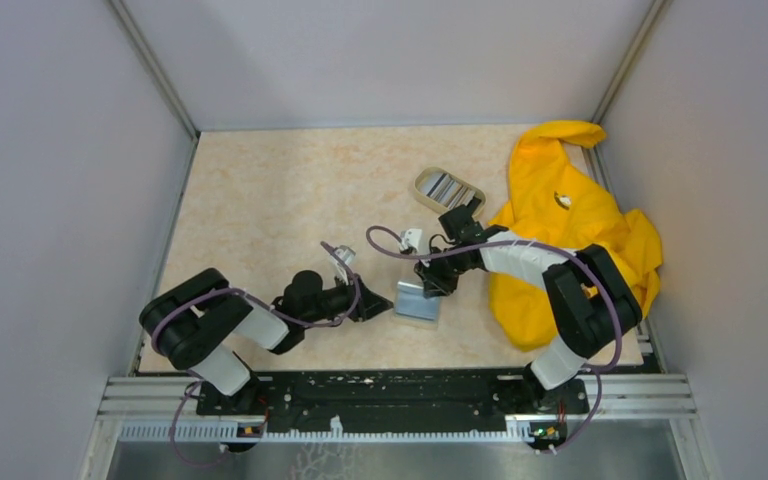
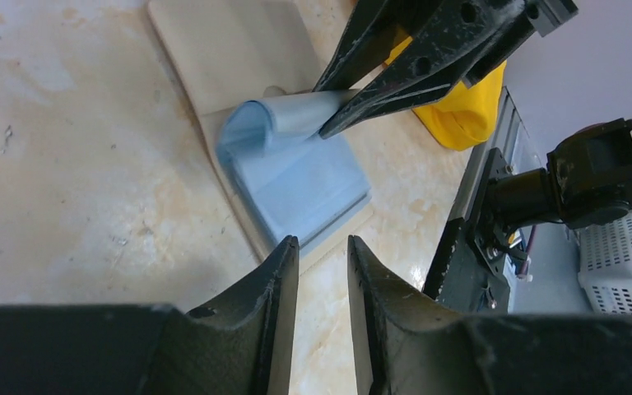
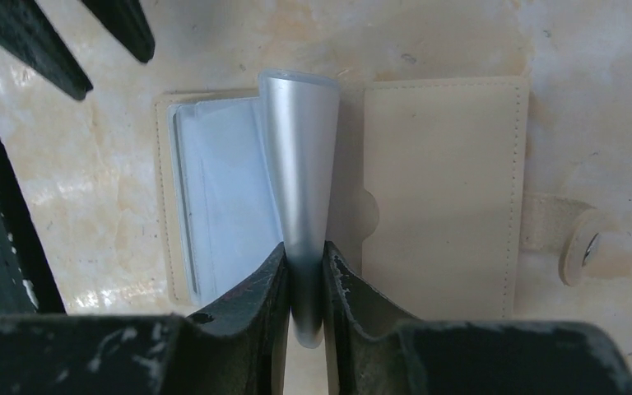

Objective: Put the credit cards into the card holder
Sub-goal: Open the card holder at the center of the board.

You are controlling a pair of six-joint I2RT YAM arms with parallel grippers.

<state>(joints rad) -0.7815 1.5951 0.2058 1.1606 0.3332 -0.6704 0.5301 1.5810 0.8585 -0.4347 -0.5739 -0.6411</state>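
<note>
Pinching a blue inner sleeve (image 3: 296, 164) of the open card holder (image 3: 444, 189) in my right gripper (image 3: 304, 271), I have my left gripper (image 2: 322, 255) narrowly parted and empty at the holder's edge. No credit cards (image 1: 449, 187) are inside yet; they lie in the dish (image 1: 420, 186), close together.

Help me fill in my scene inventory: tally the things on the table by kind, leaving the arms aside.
Card holder: 1
Stack of credit cards: 1 (single cards too small to count)
Oval dish: 1
Yellow cloth: 1
Total: 4
</note>
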